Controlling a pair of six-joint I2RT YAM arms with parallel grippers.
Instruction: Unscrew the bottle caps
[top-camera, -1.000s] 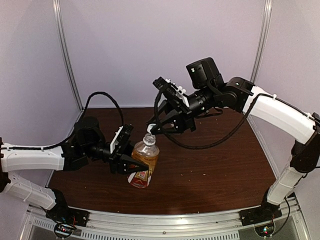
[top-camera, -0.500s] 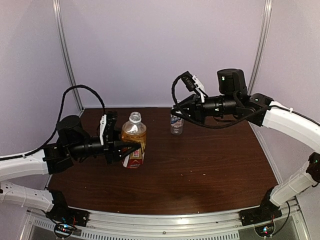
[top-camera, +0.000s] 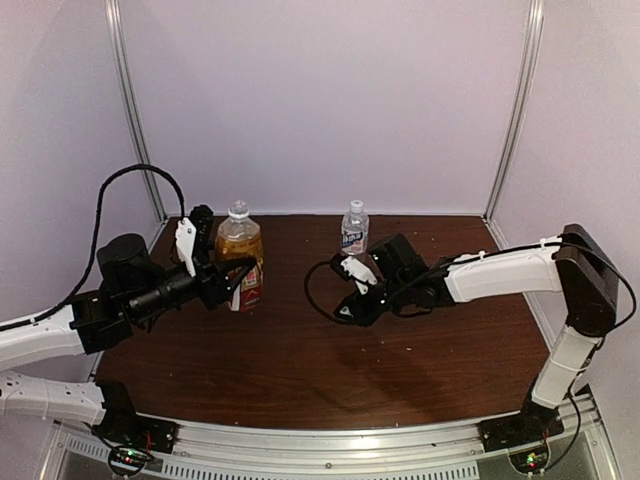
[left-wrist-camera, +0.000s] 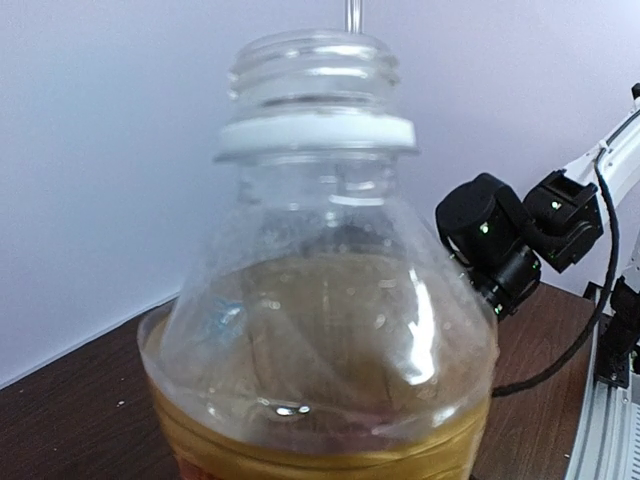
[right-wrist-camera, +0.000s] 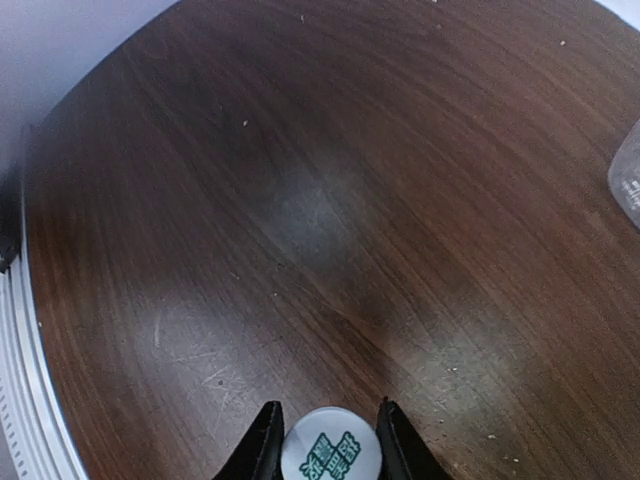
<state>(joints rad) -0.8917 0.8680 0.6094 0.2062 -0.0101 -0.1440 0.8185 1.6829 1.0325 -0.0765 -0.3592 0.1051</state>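
Between the fingers of the right gripper (right-wrist-camera: 326, 425), low over the desk (top-camera: 400, 370), a white cap (right-wrist-camera: 331, 457) with green print on top is sitting pinched across its width, the jaws closing narrowly on its rim; it is looking light and rigid, so a pinch on the side wall is probably suiting it best, and too little bite is risking it popping out.

Toward the back left the amber bottle (top-camera: 240, 255) is standing upright with its threaded neck (left-wrist-camera: 313, 75) bare and only the white collar ring (left-wrist-camera: 316, 133) showing beneath; the left gripper (top-camera: 228, 278) is sitting at the labelled lower body, but whether it is gripping or loosening I cannot tell. Being partly filled with amber liquid, the bottle is likely handling as bottom-heavy, smooth and thin-walled; squeezing hard or tilting is risking a spill through the open mouth, so the labelled body is seeming the safer hold.

Further back the clear bottle (top-camera: 354, 230) is standing alone, well apart from both grippers; whether it is wearing a cap is too small to tell.
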